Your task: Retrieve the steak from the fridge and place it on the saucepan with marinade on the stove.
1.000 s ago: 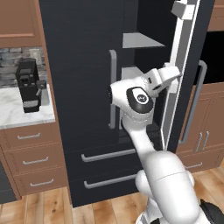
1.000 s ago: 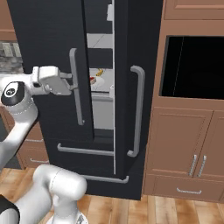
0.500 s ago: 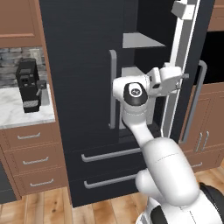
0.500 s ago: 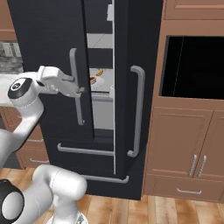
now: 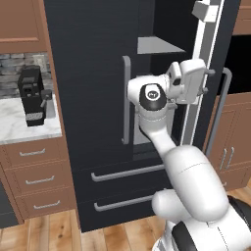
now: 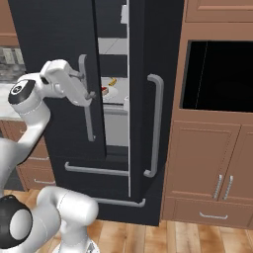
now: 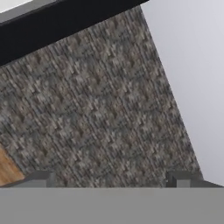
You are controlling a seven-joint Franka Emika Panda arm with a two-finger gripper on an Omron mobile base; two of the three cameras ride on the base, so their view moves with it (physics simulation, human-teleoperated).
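Black and tall, the French-door fridge point(image 6: 143, 99) stands with its right door open and its left door shut, a narrow gap between them showing grey shelves inside. Long curved grey handles run down each door, and two lower drawers sit beneath.

In the right base view, the small flat red steak point(image 6: 104, 90) lies on a pale shelf inside the gap, just beside a small yellow item point(image 6: 112, 81) that sits slightly higher and further back. Neither is touched.

The white arm's hand is raised at mid-door height. In the right base view the fingers point(image 6: 90, 95) are in front of the left door's curved grey handle point(image 6: 88, 99), level with the steak's shelf but outside the gap. In the left base view the fingers point(image 5: 203, 81) point toward the white inner edge of the right door. From the hand view the two dark tips stand far apart at the bottom edge, so the fingers are spread wide with nothing between them; ahead of them are a speckled grey-brown surface, a pale grey panel and a black band.

To the left, a black coffee machine point(image 5: 32, 95) stands on a white marble countertop point(image 5: 24, 128) above brown wooden drawers. To the right, brown cabinets frame a dark built-in oven opening point(image 6: 217, 76). Wooden flooring runs below.
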